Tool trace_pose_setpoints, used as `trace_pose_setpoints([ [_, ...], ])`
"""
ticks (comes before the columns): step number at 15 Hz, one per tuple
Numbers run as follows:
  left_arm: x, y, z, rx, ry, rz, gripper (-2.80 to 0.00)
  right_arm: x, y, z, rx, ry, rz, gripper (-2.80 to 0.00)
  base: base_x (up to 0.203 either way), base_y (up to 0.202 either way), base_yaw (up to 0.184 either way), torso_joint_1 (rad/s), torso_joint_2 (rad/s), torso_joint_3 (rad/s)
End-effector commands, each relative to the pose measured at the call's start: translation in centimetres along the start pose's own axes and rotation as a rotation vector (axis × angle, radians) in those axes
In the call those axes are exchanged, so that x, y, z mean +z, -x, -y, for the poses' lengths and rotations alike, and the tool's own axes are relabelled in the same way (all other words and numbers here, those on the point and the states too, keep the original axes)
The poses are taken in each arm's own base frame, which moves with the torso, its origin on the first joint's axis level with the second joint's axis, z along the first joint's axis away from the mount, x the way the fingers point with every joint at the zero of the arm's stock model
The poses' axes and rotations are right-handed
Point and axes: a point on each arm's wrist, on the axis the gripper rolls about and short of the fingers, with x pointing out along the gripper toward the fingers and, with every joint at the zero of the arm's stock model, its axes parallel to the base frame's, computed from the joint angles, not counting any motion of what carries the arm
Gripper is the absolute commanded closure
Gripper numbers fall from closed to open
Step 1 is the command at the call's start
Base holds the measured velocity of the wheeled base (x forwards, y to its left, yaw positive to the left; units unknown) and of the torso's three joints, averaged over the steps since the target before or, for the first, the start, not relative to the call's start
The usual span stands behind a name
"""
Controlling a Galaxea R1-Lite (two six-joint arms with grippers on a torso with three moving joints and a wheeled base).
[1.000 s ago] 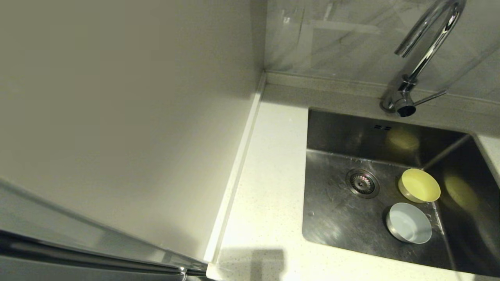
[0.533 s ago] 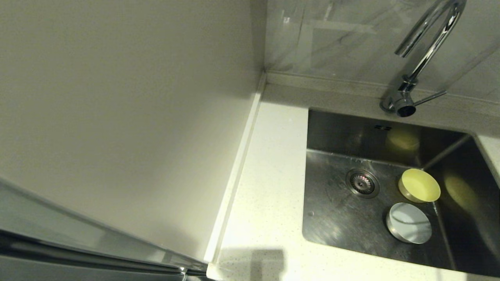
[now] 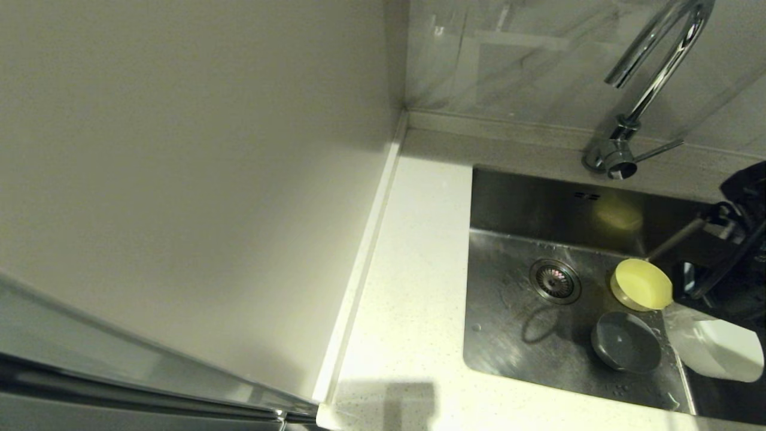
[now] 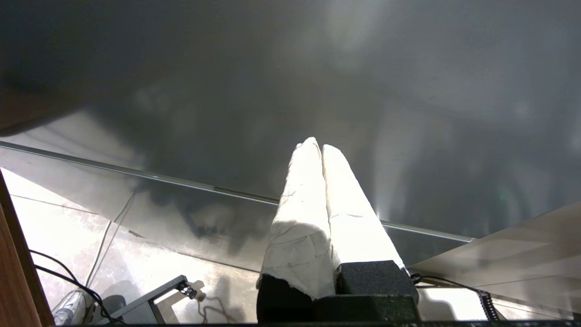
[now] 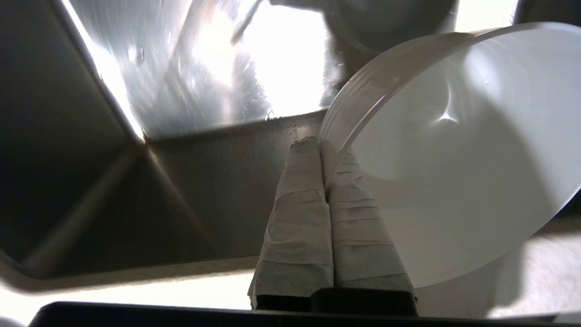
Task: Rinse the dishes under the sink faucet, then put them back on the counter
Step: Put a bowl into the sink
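Speckled white counter (image 3: 413, 281) runs beside a cream wall panel (image 3: 179, 179) and wraps a steel sink (image 3: 514, 335), with the chrome faucet (image 3: 652, 78) arching over the back edge. On the sink floor, right of the drain (image 3: 555, 280), sits the yellow bowl (image 3: 642, 284); just in front of it lies the bluish bowl (image 3: 625, 342), in shadow. The right gripper (image 5: 323, 144) is over the sink's right side, fingers pinched tight on the rim of the white bowl (image 5: 458, 154) — the bowl hangs tilted on its side, clear of the sink floor and just beside the yellow one. The left gripper (image 4: 320, 146) is parked low, away from the sink, fingers pressed together on nothing
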Motion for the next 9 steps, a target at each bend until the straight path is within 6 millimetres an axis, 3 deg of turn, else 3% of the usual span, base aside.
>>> trace_pose_setpoints([
  [1,0.0,0.0,0.0,-0.001,0.001,0.004,0.00,-1.4,-2.6,-4.3,-0.050,0.152,-0.034,0.00,0.000,0.000,0.000,0.000,0.00,0.000],
  [3,0.0,0.0,0.0,0.000,0.001,0.004,0.00,-2.1,-6.0,-7.9,-0.115,0.247,0.029,0.00,0.000,0.000,0.000,0.000,0.00,0.000],
  [5,0.0,0.0,0.0,0.000,0.001,0.004,0.00,-2.5,-8.7,-10.0,-0.133,0.284,0.073,0.00,0.000,0.000,0.000,0.000,0.00,0.000],
  [9,0.0,0.0,0.0,0.000,0.001,0.004,0.00,-2.3,-11.6,-11.6,-0.109,0.281,0.123,0.00,0.000,0.000,0.000,0.000,0.00,0.000],
])
